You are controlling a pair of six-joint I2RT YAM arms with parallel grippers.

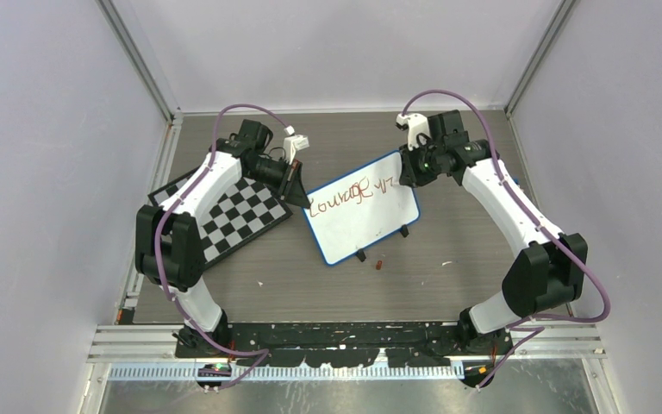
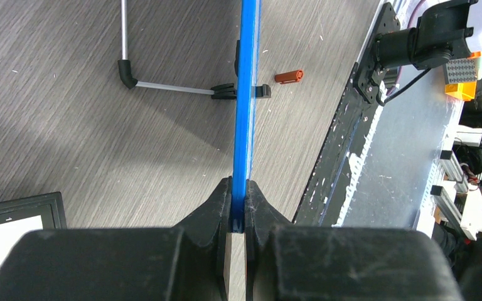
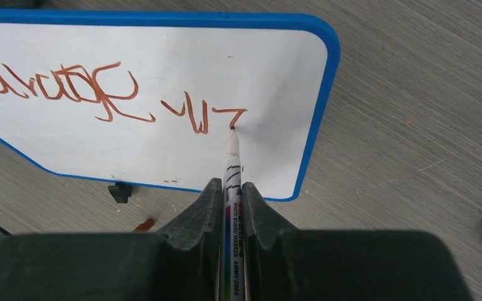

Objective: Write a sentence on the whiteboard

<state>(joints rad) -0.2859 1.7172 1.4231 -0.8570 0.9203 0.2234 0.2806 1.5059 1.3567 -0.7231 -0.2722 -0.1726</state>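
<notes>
The whiteboard (image 1: 371,226), white with a blue frame and black clip feet, lies tilted at the table's middle. My left gripper (image 1: 296,185) is shut on its blue left edge (image 2: 245,94), seen edge-on in the left wrist view. My right gripper (image 1: 411,169) is shut on a white whiteboard marker (image 3: 232,182); its tip touches the board (image 3: 163,157) near the top right corner. The sentence (image 3: 110,94) is brownish-red handwriting in one line, roughly "Courage" plus a few strokes, ending at the tip. It also shows in the top view (image 1: 349,194).
A black-and-white chessboard (image 1: 233,216) lies left of the whiteboard, under my left arm. A small reddish-brown marker cap (image 1: 380,263) lies on the table near the board's front edge and shows in the left wrist view (image 2: 289,76). Walls enclose the table on three sides.
</notes>
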